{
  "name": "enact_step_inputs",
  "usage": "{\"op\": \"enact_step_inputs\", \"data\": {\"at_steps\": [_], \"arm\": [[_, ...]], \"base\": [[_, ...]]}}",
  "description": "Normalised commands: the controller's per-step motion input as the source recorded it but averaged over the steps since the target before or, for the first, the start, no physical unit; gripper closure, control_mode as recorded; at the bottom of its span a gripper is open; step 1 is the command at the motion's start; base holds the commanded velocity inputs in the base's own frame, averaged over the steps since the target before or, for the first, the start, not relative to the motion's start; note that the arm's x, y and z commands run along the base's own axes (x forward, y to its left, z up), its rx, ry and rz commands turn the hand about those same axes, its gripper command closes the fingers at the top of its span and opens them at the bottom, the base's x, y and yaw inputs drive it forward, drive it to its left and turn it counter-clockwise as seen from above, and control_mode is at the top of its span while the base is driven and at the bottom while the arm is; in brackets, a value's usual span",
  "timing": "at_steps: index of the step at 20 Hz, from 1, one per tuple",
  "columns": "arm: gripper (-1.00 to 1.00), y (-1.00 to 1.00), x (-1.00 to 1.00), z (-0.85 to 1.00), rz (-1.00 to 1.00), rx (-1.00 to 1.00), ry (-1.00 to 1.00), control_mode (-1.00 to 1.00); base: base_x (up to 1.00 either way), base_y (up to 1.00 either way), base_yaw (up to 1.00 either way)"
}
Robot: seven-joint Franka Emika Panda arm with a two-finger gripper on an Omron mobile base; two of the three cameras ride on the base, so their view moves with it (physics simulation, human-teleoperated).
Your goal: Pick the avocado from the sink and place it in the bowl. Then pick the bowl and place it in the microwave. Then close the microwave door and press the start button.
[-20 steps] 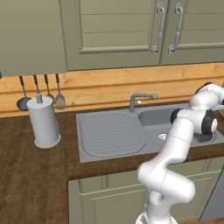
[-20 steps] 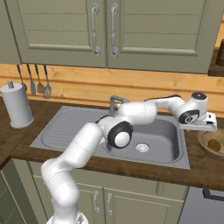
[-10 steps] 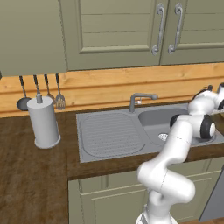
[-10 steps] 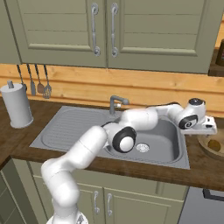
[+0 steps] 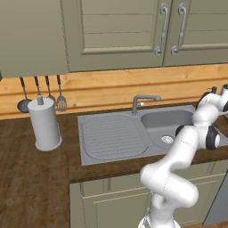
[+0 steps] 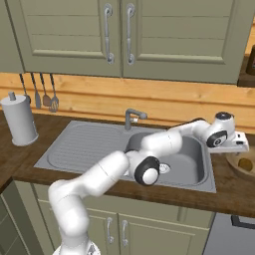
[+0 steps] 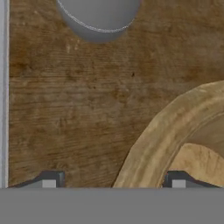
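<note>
Wooden rim fills the space between my fingertips: my gripper (image 7: 113, 180) stands open and holds nothing, one fingertip (image 7: 49, 179) over the dark desk (image 7: 74, 100) and the other inside the bowl (image 7: 175, 127), so the jaws straddle the bowl's wall. I read that as the right set-up for pinching the rim, since the bowl is far too wide to take across its whole width.

In the right base view my gripper (image 6: 238, 147) hangs low at the bowl's far-left edge, at about 10 o'clock from the bowl (image 6: 244, 171). The avocado (image 6: 244, 163) lies inside the bowl, so the first part of the job looks finished and lifting the bowl is the step in hand. The fruit sits loose, so I judge a tilted lift could roll it out.

At 12 o'clock in the hand view a grey round thing (image 7: 99, 17) stands on the desk, apart from the bowl; I cannot tell what it is.

Further out at 9 o'clock from the bowl lies the sink (image 6: 89, 144); the avocado is not in its basin. In the left base view my gripper (image 5: 221, 95) reaches past the sink (image 5: 116, 136) to its right end.
</note>
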Motion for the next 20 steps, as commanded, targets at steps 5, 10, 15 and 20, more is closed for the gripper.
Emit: {"op": "enact_step_inputs", "data": {"at_steps": [5,10,15,20], "arm": [[1.0,0.0,0.04,-0.3,0.02,0.0,0.09,-1.0],[1.0,0.0,-0.1,-0.1,0.01,0.0,0.04,-1.0],[1.0,0.16,-0.33,0.1,0.0,0.0,-0.09,-1.0],[1.0,0.41,-0.34,0.2,0.01,-0.01,-0.25,-1.0]], "base": [[0.0,0.0,0.0],[0.0,0.0,0.0],[0.0,0.0,0.0],[0.0,0.0,0.0]]}}
